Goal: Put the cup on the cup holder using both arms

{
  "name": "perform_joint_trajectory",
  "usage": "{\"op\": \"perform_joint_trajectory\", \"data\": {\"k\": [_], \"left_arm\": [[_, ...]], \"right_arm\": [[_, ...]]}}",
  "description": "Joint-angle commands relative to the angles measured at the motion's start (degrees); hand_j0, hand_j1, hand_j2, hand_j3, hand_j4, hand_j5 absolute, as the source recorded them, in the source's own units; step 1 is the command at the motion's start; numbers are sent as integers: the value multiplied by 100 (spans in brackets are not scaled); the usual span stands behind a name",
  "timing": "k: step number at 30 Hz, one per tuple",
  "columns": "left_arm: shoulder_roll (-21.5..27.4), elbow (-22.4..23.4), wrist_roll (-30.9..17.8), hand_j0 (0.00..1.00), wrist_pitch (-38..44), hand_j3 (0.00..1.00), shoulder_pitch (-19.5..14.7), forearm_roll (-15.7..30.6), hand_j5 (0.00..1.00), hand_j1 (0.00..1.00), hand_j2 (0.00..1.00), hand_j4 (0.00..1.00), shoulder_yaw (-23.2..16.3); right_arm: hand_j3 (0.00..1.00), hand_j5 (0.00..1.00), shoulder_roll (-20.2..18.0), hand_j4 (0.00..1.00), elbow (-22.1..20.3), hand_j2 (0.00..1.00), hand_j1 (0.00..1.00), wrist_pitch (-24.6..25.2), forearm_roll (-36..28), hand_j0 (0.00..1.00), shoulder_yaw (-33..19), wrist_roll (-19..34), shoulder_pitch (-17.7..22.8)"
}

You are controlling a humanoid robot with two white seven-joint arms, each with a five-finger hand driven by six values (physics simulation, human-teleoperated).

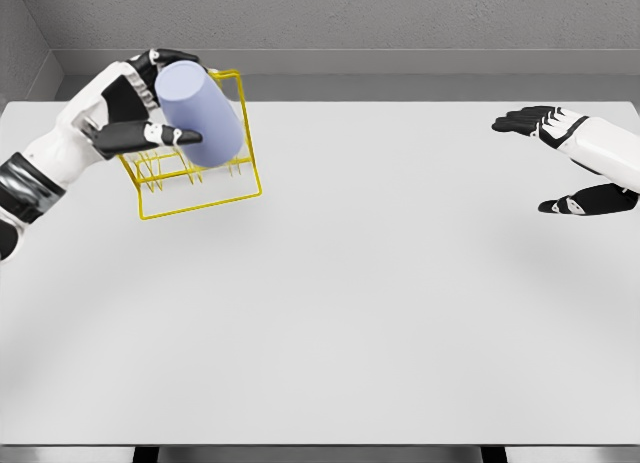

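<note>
One white table (330,313) fills most of the head view, with a grey wall behind its far edge. Two white arms come in, one from each side. The left arm enters at the left edge and reaches toward the far left corner of the table; the right arm enters at the right edge, near the far right corner. There is one rack (205,183), made of thin yellow wire, and it stands close to the far left corner, its frame open and with short upright prongs inside. There is one cup (198,113), a plain cylinder of pale lavender-blue colour, smooth and matte. It is tilted, with its flat round end turned up toward the far left, and it is in front of the upper part of the rack, above the prongs; if it touches the wire I cannot tell. The left hand (140,108) grasps the cup: dark fingers curl around the far side of it and the thumb presses along the near side. The right hand (565,163) is released, its dark fingers (520,120) spread and the thumb low, holding nothing, well apart from the cup and the rack.
</note>
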Motion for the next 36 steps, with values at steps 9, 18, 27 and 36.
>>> {"op": "perform_joint_trajectory", "data": {"k": [9,18,27,36], "left_arm": [[10,231,1,62,2,62,-79,36,62,62,62,62,188],[-34,600,1,62,2,62,-246,36,62,62,62,62,188],[2,732,1,62,2,62,-237,36,62,62,62,62,223],[-34,794,-7,65,2,65,-185,19,65,65,65,65,214]], "right_arm": [[100,100,-5,100,6,100,100,18,-43,100,0,-3,0],[100,100,-5,100,-2,100,100,18,-43,100,0,-3,0],[100,100,-5,100,-2,100,100,18,-43,100,0,-3,0],[100,100,-5,100,6,100,100,18,-43,100,0,-3,0]]}}
